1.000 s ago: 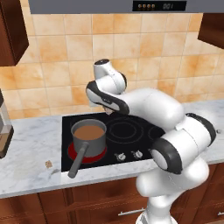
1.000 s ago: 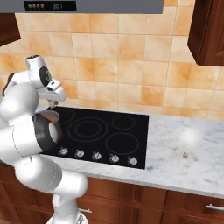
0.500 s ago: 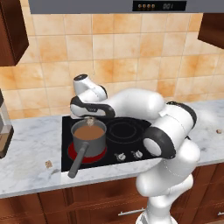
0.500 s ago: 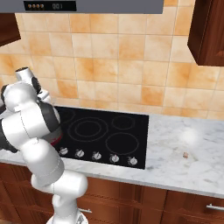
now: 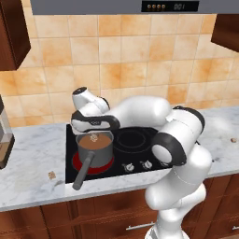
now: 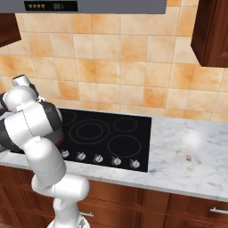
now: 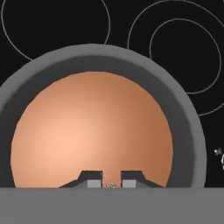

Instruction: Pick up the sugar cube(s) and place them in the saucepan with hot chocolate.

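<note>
I hold the tiny pale speckled sugar cube (image 7: 112, 185) in the closed pincer (image 7: 112, 184), directly above the small grey metal saucepan (image 5: 95, 148), and if I release from this height, the cube will drop into the brown liquid.

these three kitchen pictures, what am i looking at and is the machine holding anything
It is a rendered kitchen with a white robot arm. Two pictures come from cameras behind the arm, to its left and right; the third looks down along its hand. In the left one, the gripper hangs over the saucepan of brown hot chocolate on the black cooktop. The hand view shows a tiny speckled sugar cube pinched between the dark fingers, above the liquid. Small crumb-like bits lie on the marble counter.
</note>
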